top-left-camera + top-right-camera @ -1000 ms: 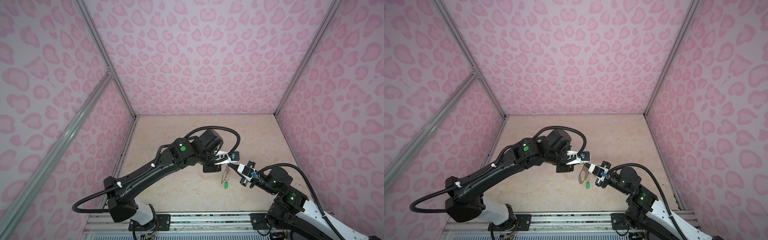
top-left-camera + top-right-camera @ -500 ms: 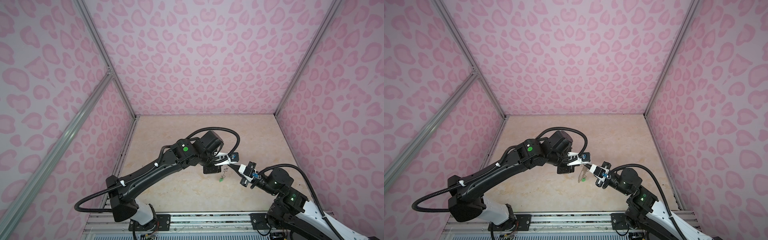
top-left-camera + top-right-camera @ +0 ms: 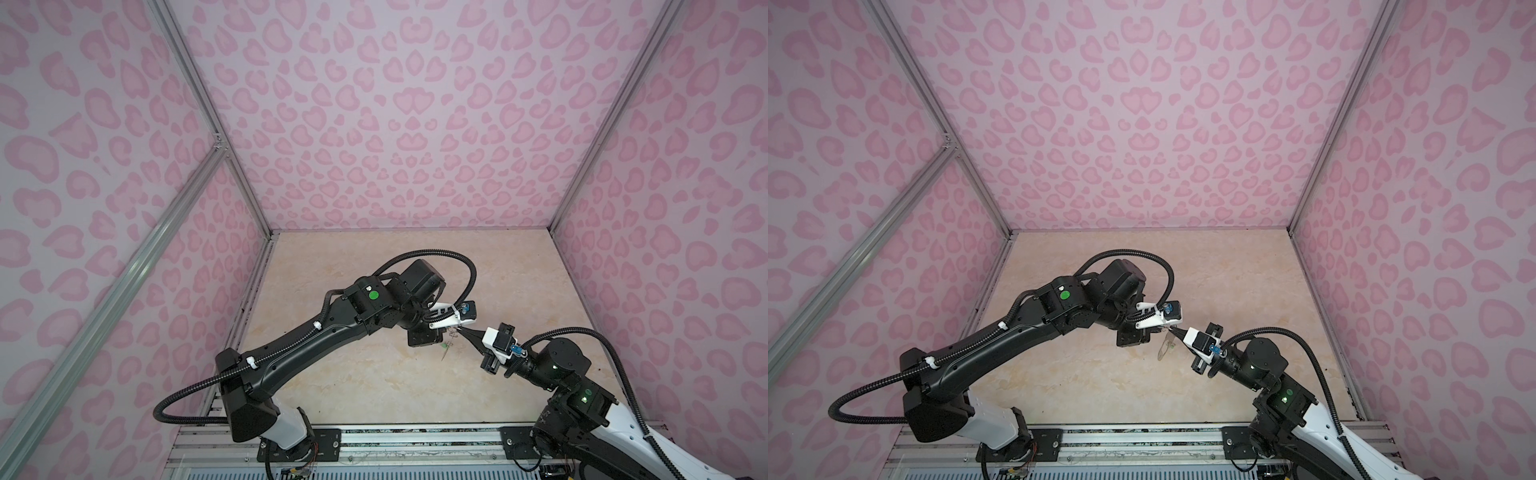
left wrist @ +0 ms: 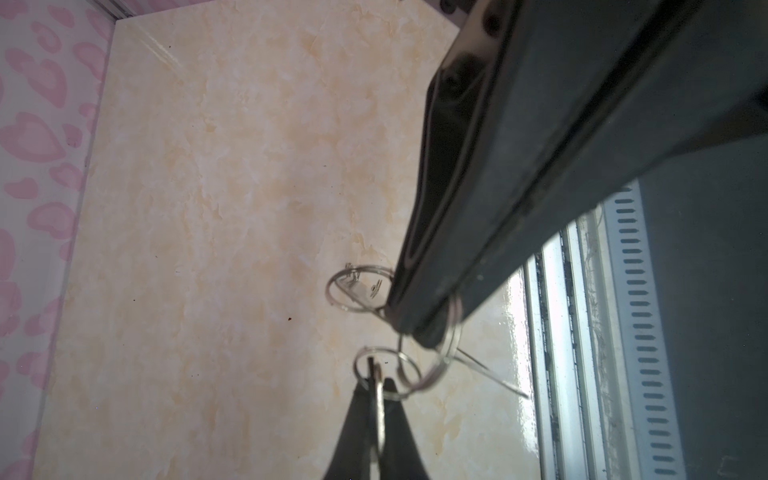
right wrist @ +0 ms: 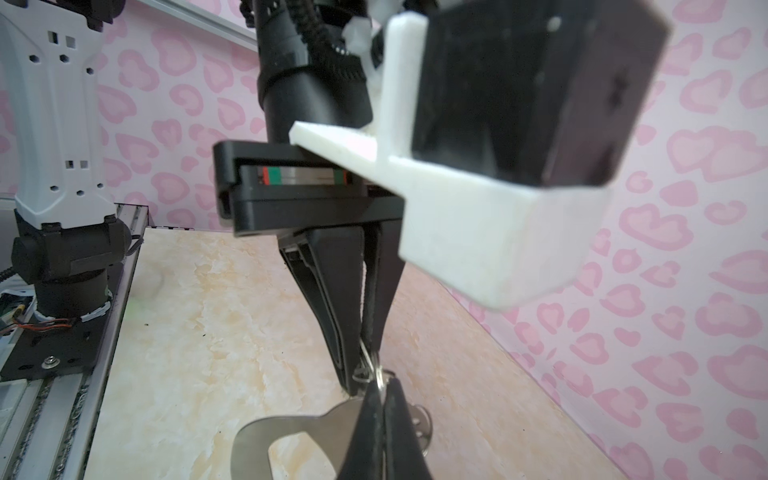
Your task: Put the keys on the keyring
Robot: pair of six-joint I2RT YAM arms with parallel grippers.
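Note:
Both grippers meet tip to tip above the floor. In the right wrist view my right gripper (image 5: 376, 395) is shut on a thin wire ring (image 5: 374, 370) of the keyring. Its grey plate (image 5: 291, 432), with the oval cutout, hangs below the fingers. My left gripper (image 4: 374, 376) is shut on a thin silver metal piece seen edge-on, with a wire ring (image 4: 376, 365) at its tips. I cannot tell whether that piece is a key. Linked rings (image 4: 432, 357) join the two grips. In a top view a small green tag (image 3: 444, 345) hangs beside the plate (image 3: 1165, 349), under the grippers (image 3: 455, 330).
The beige marbled floor (image 3: 374, 374) is walled in by pink patterned panels (image 3: 395, 124). A metal rail (image 3: 395, 440) with both arm bases runs along the front edge. The left arm's black cable loop (image 3: 457, 266) arches over its wrist.
The hanging plate and green tag have come up closer under the gripper tips. Both grippers stay shut and hardly move.

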